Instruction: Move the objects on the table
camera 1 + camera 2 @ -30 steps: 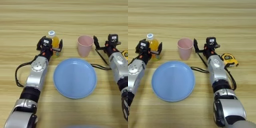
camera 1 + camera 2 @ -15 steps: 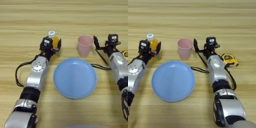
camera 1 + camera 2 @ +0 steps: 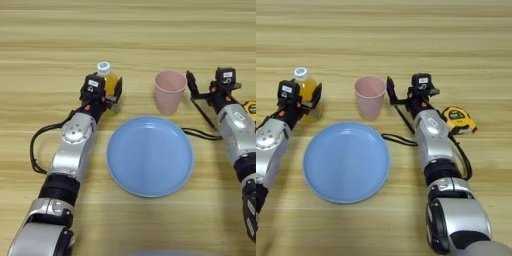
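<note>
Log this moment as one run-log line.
left gripper: closing around juice bottle | right gripper: open beside pink cup | blue plate: empty

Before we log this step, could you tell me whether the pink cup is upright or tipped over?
Upright: the pink cup stands on the table with its open rim facing up.

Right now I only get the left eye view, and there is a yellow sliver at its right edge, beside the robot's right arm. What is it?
Observer: A yellow and black tape measure. The right eye view shows all of it, lying on the table just to the outer side of the right arm.
Operator: Anything else out there past my edge?
Observer: Yes, a black cable curves down along that arm's outer side, below the tape measure.
</note>
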